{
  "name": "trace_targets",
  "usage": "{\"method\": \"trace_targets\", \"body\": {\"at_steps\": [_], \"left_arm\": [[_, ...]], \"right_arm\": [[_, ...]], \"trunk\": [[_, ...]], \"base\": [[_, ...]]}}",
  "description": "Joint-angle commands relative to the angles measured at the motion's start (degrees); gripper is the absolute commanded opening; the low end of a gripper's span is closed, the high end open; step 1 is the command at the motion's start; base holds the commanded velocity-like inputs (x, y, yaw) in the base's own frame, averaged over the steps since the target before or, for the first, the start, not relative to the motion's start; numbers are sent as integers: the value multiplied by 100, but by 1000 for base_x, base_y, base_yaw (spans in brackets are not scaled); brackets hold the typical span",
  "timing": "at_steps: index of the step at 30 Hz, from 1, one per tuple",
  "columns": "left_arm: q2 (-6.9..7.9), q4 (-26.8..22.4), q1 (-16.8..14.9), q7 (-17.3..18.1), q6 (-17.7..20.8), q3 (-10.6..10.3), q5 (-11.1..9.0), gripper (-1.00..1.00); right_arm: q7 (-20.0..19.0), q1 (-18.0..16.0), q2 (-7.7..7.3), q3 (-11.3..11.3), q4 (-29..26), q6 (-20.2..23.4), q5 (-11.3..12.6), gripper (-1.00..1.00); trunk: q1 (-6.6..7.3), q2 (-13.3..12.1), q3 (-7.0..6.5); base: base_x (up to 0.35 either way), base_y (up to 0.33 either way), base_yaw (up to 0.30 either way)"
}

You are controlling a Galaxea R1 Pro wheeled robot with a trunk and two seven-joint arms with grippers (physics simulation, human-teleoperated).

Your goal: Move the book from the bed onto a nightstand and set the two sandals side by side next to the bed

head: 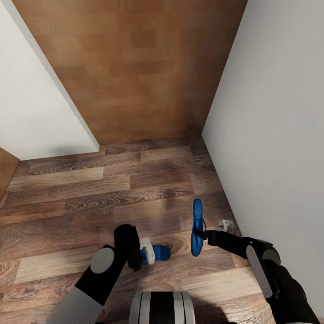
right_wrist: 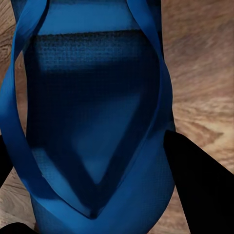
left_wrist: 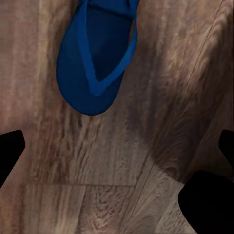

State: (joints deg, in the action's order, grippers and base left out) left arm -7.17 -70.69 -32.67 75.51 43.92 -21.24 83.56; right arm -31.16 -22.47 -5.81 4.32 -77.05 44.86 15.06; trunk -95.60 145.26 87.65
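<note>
right gripper [head: 206,235] pinching sandal [head: 196,227] at its strap, lower right. left gripper [head: 145,255] hovering spread over second sandal [head: 158,254]. both looking light, flexible.

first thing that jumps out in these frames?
The two bright blue sandals against the brown wood-plank floor. One sandal appears held at the right gripper close to the white wall, strap side up in the right wrist view. The other sandal sits at the left gripper, just ahead of the robot's base.
</note>
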Motion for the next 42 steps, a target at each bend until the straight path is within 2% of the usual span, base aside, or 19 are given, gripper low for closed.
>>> {"method": "trace_targets", "body": {"at_steps": [1,5,6,10,12,19,42], "left_arm": [[-12,-6,-7,84,57,-8,55,100],[-72,-28,-100,192,55,-14,102,100],[-112,-88,-216,213,55,-28,151,100],[-213,-146,-292,224,55,-90,255,100],[-270,-295,-312,230,61,-259,366,100],[-283,-500,-319,234,79,-644,435,100],[-259,-473,-319,220,90,-680,451,100]], "right_arm": [[-14,-3,1,7,-3,39,15,-100],[-13,-3,1,7,-3,37,15,-100],[-13,-3,4,7,-3,37,15,-100],[-13,-3,1,7,-3,34,15,-100],[-14,-3,7,7,-3,35,15,-100],[-13,-3,8,7,-3,33,15,-100],[-14,-3,15,2,-3,35,15,-100]], "trunk": [[1,2,4],[1,2,4],[1,2,4],[1,2,4],[1,2,4],[1,2,4],[-58,32,513]], "base": [[0,0,0],[0,0,0],[0,0,0],[0,0,0],[0,0,0],[0,0,0],[0,0,0]]}}
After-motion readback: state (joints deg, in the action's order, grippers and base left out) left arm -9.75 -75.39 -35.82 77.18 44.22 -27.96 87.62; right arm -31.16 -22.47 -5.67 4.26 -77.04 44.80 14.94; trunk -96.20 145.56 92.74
